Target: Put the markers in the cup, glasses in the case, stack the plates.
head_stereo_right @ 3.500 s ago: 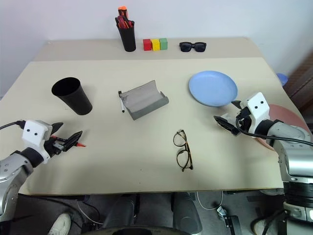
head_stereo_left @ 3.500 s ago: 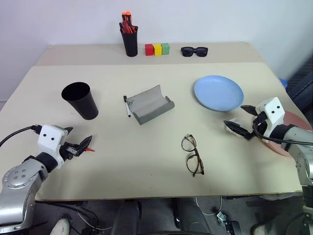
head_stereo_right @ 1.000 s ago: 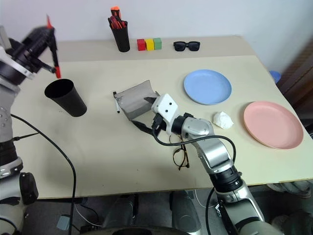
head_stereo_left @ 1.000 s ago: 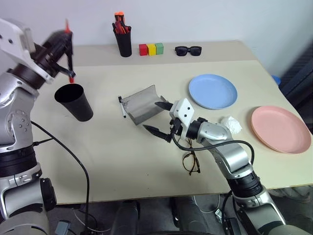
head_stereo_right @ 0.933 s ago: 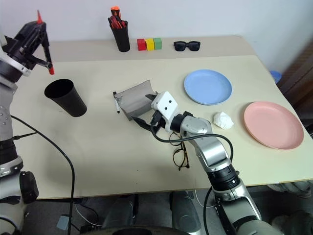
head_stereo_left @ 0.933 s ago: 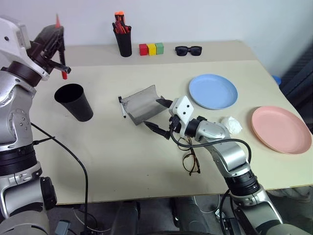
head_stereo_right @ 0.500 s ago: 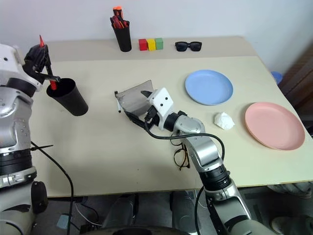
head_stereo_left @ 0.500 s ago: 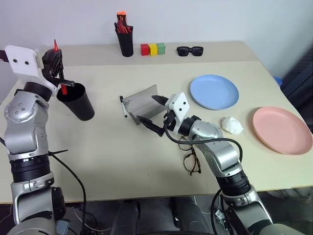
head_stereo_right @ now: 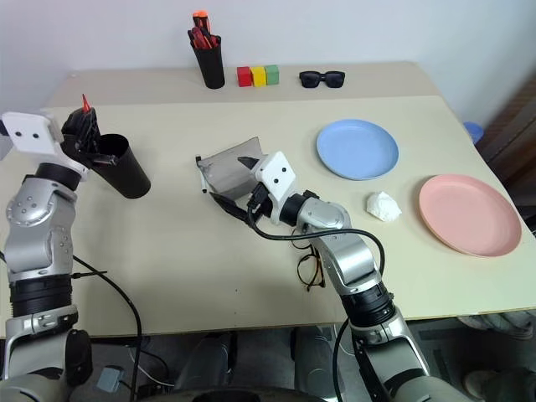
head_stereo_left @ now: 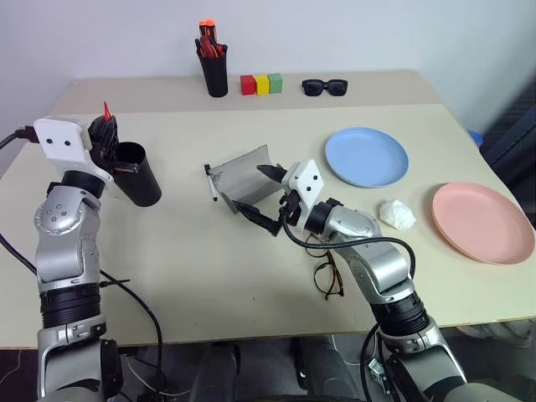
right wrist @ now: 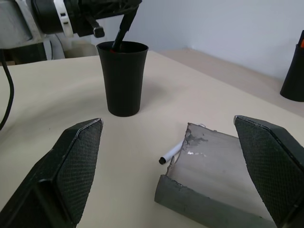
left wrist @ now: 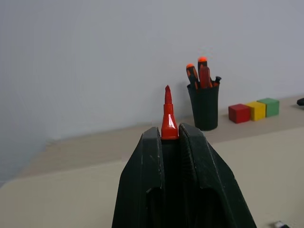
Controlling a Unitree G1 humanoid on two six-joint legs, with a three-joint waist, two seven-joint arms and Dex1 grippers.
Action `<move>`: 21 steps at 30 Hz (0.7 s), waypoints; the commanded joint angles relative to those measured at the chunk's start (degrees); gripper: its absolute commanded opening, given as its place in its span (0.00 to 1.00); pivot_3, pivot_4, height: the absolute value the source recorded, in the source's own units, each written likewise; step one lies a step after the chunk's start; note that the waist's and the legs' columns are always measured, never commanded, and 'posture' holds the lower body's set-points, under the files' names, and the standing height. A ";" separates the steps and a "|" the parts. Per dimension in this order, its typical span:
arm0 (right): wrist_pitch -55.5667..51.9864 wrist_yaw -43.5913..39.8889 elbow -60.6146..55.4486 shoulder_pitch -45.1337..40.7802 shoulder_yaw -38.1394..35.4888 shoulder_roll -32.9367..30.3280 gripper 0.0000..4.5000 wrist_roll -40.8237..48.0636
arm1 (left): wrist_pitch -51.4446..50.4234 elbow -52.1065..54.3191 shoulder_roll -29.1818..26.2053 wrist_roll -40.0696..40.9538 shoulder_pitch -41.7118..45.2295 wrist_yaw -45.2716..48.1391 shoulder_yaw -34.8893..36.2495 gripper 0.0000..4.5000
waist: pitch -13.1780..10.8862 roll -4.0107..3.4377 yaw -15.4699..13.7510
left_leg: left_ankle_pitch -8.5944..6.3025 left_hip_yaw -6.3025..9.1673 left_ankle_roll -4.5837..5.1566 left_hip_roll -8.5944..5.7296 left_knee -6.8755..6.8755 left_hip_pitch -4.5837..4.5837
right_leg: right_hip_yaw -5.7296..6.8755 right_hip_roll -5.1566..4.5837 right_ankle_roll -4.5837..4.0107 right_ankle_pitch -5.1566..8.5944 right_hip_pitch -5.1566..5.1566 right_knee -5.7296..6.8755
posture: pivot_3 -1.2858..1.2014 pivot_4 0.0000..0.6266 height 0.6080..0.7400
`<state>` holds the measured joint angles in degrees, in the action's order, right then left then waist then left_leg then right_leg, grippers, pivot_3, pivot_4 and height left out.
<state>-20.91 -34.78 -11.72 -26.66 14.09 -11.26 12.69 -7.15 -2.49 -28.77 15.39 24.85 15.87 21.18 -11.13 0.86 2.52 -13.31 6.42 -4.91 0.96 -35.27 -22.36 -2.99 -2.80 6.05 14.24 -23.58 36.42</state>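
Pinching the red-tipped marker (left wrist: 168, 116), your left hand (head_stereo_left: 107, 144) dips it into the cup (head_stereo_left: 138, 172); your right hand (head_stereo_left: 262, 197) gapes wide, empty, over the case (head_stereo_left: 243, 177).

A pale beige table (head_stereo_left: 167, 276) carries everything, with a second tabletop (head_stereo_left: 377, 88) butted along its far edge. On the near one stand the black cup (head_stereo_left: 138, 174), the open grey case (head_stereo_left: 244, 177) with a white marker (head_stereo_left: 214, 189) just beside it, the glasses (head_stereo_left: 329, 280), a blue plate (head_stereo_left: 366, 157), a pink plate (head_stereo_left: 482, 224) and a crumpled white lump (head_stereo_left: 395, 214) — probably tissue. The far one holds a pen holder (head_stereo_left: 214, 74), three coloured blocks (head_stereo_left: 261, 84) and sunglasses (head_stereo_left: 325, 85).
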 commanded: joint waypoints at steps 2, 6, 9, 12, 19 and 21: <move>0.51 -0.44 -2.89 -0.15 -0.14 0.43 1.00 1.11 | 1.00 2.43 -0.27 -0.47 0.18 -1.16 0.60 0.42 | 0.00 0.00 0.02 | 0.00 0.00 0.00 0.00 0.00 0.00 | 0.00 0.00 0.00 0.00 0.00 0.00 | 0.52 0.24 1.00; 0.46 -0.63 -2.93 -0.14 -0.12 0.34 1.00 1.00 | 0.77 3.30 0.10 0.12 0.40 -1.86 0.92 0.74 | 0.00 0.00 -0.01 | 0.00 0.00 0.00 0.00 0.00 0.00 | 0.00 0.00 0.00 0.00 0.00 0.00 | 0.52 0.24 1.00; 0.30 -0.71 -3.07 -0.09 -0.21 0.23 1.00 1.04 | 0.14 4.68 0.33 1.21 0.99 -1.97 1.07 0.74 | 0.00 0.00 -0.01 | 0.00 0.00 0.00 0.00 0.00 0.00 | 0.00 0.00 0.00 0.00 0.00 0.00 | 0.52 0.24 1.00; -0.07 -0.89 -3.45 0.32 -1.00 -0.78 1.00 1.12 | -5.28 11.71 0.92 6.42 2.89 1.18 -2.19 0.74 | 0.01 0.01 -0.10 | 0.00 0.00 0.00 0.00 0.00 -0.01 | 0.00 0.00 0.00 0.00 0.00 0.00 | 0.52 0.24 1.00; -0.27 -1.02 -3.42 1.09 -3.62 -4.06 1.00 1.13 | -25.96 22.62 0.91 6.82 3.46 1.59 -16.25 0.99 | 0.01 0.02 0.07 | 0.00 0.01 -0.01 -0.05 -0.03 0.02 | 0.00 -0.04 0.01 0.00 0.14 -0.09 | 0.52 0.24 1.00; -0.27 -1.05 -3.51 1.39 -3.89 -4.69 1.00 1.07 | -30.91 22.12 2.46 5.57 4.62 -2.40 -17.05 0.99 | 0.01 0.01 0.46 | 0.00 0.02 0.00 -0.02 0.01 0.09 | -0.02 0.02 0.01 0.00 0.12 -0.04 | 0.52 0.24 1.00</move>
<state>-21.58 -35.69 -12.77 -25.11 11.17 -15.98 12.76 -34.48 18.36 -26.68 22.43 27.99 16.83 3.48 -11.12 0.87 2.98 -13.31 6.47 -4.91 0.96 -35.24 -22.27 -3.00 -2.74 6.05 14.25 -23.48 36.41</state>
